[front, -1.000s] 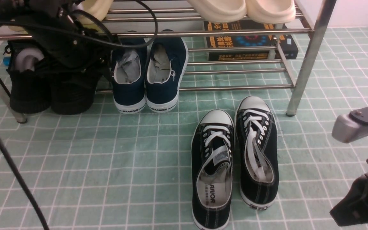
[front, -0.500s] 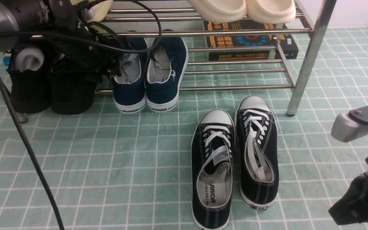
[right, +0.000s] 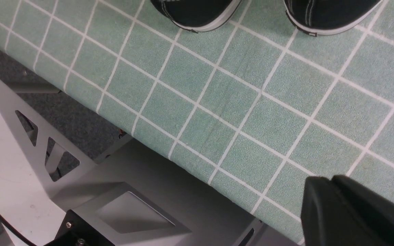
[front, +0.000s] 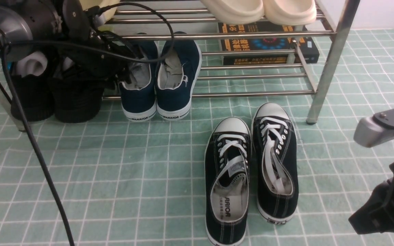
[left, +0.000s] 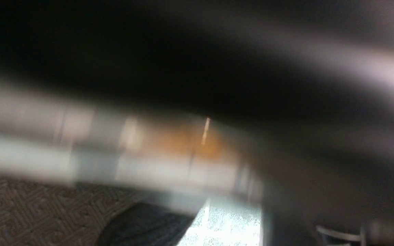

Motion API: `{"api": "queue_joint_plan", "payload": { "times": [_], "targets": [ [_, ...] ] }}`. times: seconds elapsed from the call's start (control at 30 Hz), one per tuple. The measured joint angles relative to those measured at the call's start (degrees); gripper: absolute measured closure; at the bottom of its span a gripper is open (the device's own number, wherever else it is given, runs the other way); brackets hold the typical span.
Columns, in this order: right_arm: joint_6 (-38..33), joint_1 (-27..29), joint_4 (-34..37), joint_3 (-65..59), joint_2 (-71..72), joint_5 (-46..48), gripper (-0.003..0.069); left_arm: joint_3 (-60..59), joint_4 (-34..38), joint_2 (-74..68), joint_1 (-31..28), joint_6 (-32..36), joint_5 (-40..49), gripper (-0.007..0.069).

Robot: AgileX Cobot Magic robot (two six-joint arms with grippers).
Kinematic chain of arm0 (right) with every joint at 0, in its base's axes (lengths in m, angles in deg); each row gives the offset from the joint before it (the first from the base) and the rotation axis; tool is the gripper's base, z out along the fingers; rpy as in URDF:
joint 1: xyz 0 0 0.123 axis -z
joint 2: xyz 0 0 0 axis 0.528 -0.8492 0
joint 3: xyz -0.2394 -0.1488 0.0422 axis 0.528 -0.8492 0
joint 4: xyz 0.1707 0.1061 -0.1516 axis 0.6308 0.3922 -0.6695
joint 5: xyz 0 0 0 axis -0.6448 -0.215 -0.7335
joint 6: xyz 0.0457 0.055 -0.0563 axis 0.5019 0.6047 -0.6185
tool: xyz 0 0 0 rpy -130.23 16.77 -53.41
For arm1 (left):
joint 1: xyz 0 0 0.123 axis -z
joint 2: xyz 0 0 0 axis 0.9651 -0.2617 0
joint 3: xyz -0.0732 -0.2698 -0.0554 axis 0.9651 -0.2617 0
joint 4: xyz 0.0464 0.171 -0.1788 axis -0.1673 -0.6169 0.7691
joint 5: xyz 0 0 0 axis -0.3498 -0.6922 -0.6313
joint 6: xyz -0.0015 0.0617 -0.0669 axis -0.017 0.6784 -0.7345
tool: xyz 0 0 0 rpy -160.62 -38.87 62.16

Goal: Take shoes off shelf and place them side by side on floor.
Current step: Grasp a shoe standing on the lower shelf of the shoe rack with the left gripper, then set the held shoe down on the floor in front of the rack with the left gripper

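A: Where's the navy slip-on pair?
B: On the shelf, lower tier. 2 shoes side by side & touching, heels toward the front cam, poking out past the front rod. Paper stuffed inside. Black high shoes just to their left, bare rods to their right.
A: Left gripper?
B: Under the top tier, right at the collar of the left slip-on. It's too dark in the front view & the wrist cam is all blur. Can't tell how wide the jaws are or if they've got hold of anything.
A: Right gripper?
B: Low on the right, over the floor, well apart from the shelf. Wrist cam shows the fingers pressed together, nothing btwn them.
A: Anything else?
B: 2 black lace-up sneakers on the floor in front of the shelf, toes toward it, side by side. Cream slippers on the top tier. Dark box w/ orange print seen through the rods, right side.
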Motion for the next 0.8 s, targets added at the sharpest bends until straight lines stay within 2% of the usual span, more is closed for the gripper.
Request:
{"api": "queue_joint_plan", "payload": {
  "times": [0.03,0.1,0.17,0.43,0.6,0.8],
  "targets": [
    [0.0,0.0,0.0,0.0,0.0,-0.05,0.061,0.0,0.06,0.0,0.0,0.0,0.06,0.0391],
    [0.0,0.0,0.0,0.0,0.0,-0.11,0.0605,0.07,0.48,0.0,0.0,0.0,0.26,0.0519],
    [0.0,0.0,0.0,0.0,0.0,-0.11,0.0601,0.07,0.85,0.0,0.0,0.2,0.58,0.0572],
    [0.05,0.0,0.0,0.0,0.0,-0.06,0.0592,0.07,3.0,3.23,0.0,1.81,4.17,0.0577],
    [0.05,0.0,-0.06,0.0,0.0,-0.06,0.0587,-0.19,3.63,9.41,0.0,2.37,14.32,0.0577],
    [0.05,0.0,-0.06,0.0,0.0,-0.06,0.058,-0.37,3.18,16.23,0.0,3.08,19.22,0.0577]
  ]
}}
